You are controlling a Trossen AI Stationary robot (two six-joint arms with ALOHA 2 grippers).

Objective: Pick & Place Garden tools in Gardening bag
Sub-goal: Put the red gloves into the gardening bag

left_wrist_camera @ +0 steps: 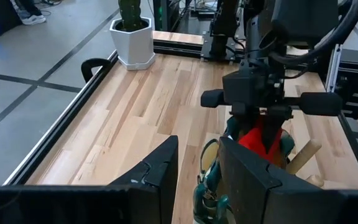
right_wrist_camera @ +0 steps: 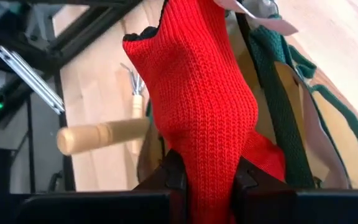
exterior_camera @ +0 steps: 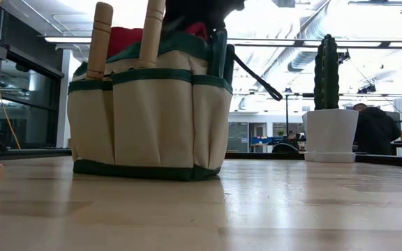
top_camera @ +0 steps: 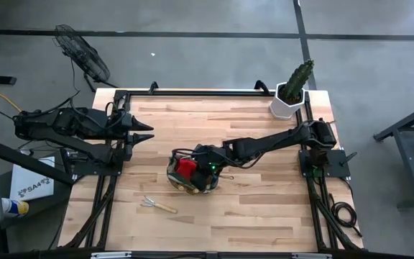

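Red glove: pinched in my right claw directly above the gardening bag, for lowering inside; left claw half-parted, empty, parked aside.

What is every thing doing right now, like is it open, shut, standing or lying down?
Red glove: pinched in the right gripper, hanging over the bag's mouth.
Right gripper: shut on the glove, above the bag.
Left gripper: open, empty, waiting at the table's left side.
Gardening bag: standing upright, two wooden handles sticking out of its pockets.
Hand rake: lying flat on the table, outside the bag.
Cactus pot: upright in the far right corner.
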